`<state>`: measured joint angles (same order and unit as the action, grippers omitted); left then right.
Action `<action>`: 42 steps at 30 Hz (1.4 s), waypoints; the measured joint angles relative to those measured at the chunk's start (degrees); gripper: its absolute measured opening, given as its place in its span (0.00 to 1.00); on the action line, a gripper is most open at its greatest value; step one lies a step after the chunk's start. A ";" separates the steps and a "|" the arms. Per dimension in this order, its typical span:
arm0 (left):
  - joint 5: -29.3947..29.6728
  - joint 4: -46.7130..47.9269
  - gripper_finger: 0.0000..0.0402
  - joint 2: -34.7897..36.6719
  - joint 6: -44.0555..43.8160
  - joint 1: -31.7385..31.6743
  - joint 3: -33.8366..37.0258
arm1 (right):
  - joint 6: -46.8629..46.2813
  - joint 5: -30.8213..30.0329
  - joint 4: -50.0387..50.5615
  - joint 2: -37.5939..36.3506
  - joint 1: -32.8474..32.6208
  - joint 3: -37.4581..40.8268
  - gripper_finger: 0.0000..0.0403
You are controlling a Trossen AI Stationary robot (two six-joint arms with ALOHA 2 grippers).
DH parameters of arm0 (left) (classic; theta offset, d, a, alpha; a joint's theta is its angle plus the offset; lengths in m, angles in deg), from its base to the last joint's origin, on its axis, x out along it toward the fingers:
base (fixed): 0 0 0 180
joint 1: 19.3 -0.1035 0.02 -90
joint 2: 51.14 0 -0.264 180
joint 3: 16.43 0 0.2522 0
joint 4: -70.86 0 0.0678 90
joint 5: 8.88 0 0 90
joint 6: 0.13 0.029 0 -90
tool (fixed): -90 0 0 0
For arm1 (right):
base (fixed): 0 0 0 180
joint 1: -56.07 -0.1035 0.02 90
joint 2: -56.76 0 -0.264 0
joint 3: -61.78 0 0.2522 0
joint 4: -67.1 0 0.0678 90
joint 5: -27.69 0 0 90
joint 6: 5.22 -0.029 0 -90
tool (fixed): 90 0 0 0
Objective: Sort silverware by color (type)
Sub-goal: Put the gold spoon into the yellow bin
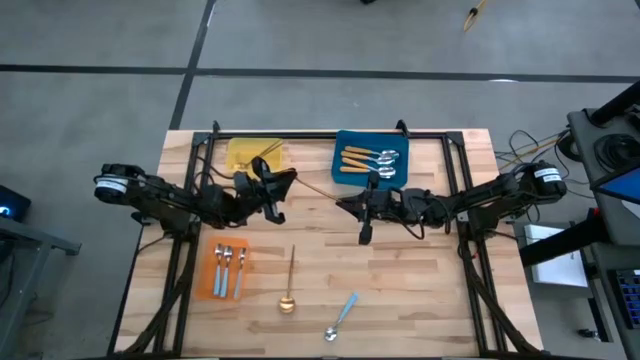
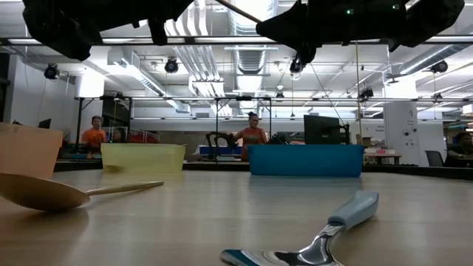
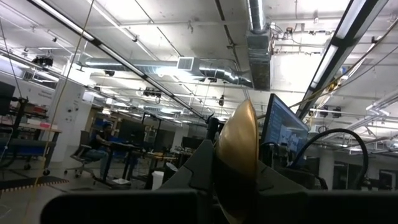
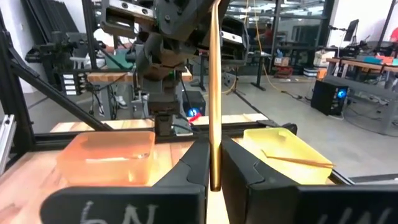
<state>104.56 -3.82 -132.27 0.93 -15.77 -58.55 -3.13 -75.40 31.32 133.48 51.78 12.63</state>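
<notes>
Gold spoon (image 1: 312,186) — thin-handled, being held in mid-air above the middle of the wooden surface (image 1: 420,290), spanning between the two hands. Left hand (image 1: 276,190) is gripping the bowl end; its wrist view is showing the gold bowl (image 3: 239,155) pinched between its fingers. Right hand (image 1: 352,205) is clamping narrow on the handle end; its wrist view is showing the slim gold shaft (image 4: 214,93) standing up between its closed fingers (image 4: 193,165).

Second gold spoon (image 1: 289,280) — lying loose on the near middle of the surface, bowl toward the near edge, handle pointing away.

Blue-handled spoon (image 1: 341,316) — lying just right of that one, near the front edge, tilted, silver bowl nearest; the low view is showing it close up (image 2: 325,233).

Orange tray (image 1: 229,272) — sitting at the near left, carrying silver spoons with blue handles (image 1: 232,268).

Blue tray (image 1: 372,158) — sitting at the far right of centre, carrying silver spoons with orange handles (image 1: 366,160).

Yellow tray (image 1: 252,153) — sitting at the far left of centre, with a thin gold piece (image 1: 266,150) lying in it, partly hidden by the left arm.

Background — people are sitting and standing in the room beyond the surface, one in an orange top (image 2: 94,133).
</notes>
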 joint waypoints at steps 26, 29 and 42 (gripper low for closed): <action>1.21 10.47 0.36 -0.01 3.12 0.00 0.56 | -1.27 -0.42 3.03 -0.21 -0.04 0.00 0.02; 2.27 11.74 0.43 0.01 5.25 0.00 0.81 | -1.55 -0.45 3.06 -0.21 -0.04 0.00 0.02; 7.67 19.50 0.60 0.29 10.45 0.02 0.85 | -3.46 -2.40 9.45 -3.67 0.01 0.00 0.02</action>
<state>112.23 15.68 -131.98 11.38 -15.74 -57.70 -6.59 -77.80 40.76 129.81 51.79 12.63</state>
